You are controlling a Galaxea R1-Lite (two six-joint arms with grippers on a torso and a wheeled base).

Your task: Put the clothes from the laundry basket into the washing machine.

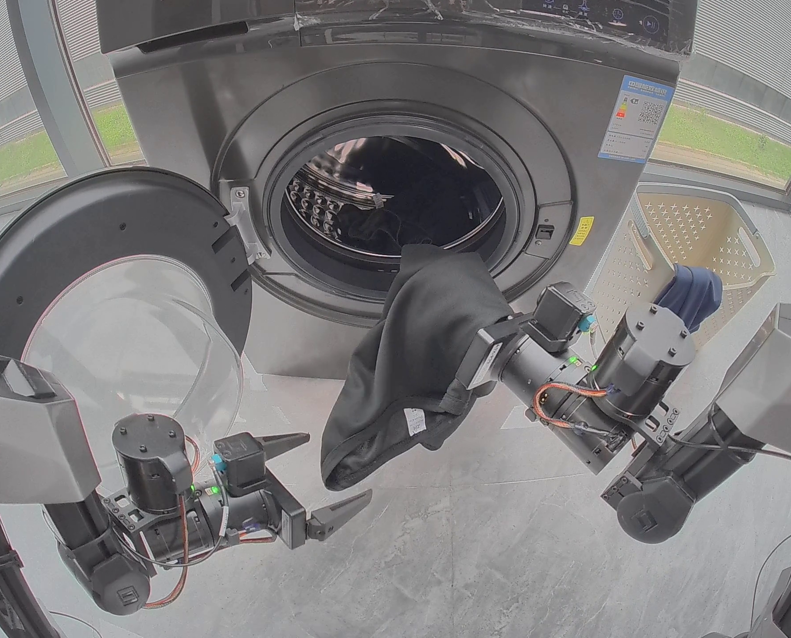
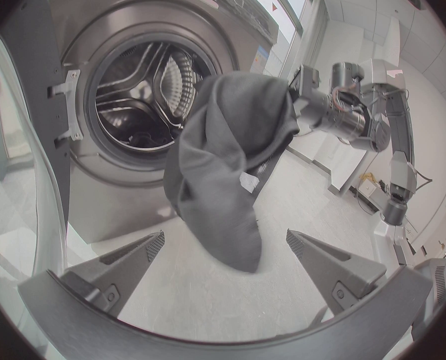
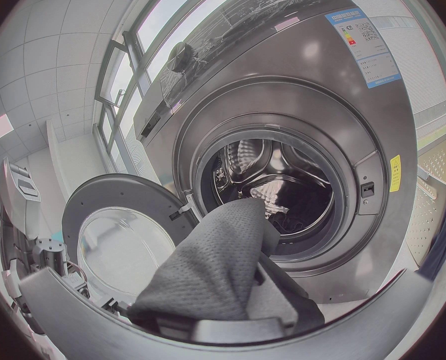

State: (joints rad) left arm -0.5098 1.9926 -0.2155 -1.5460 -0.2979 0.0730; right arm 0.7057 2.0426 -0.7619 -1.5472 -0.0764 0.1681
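Observation:
A dark grey garment (image 1: 413, 356) hangs in front of the washing machine (image 1: 395, 73), just below the drum opening (image 1: 395, 201), with my right gripper (image 1: 471, 361) shut on it. The cloth drapes over that gripper (image 3: 233, 281) and hides its fingers. Inside the drum lies another dark piece of clothing (image 1: 364, 223). My left gripper (image 1: 315, 480) stands open low at the left, near the floor, with nothing between its fingers (image 2: 143, 256); the hanging garment (image 2: 223, 176) is ahead of it. The beige laundry basket (image 1: 705, 241) stands right of the machine with a blue garment (image 1: 692, 294) over its rim.
The round machine door (image 1: 103, 268) is swung open to the left, above my left arm. Grey tiled floor (image 1: 466, 533) spreads in front of the machine. Windows run behind the machine on both sides.

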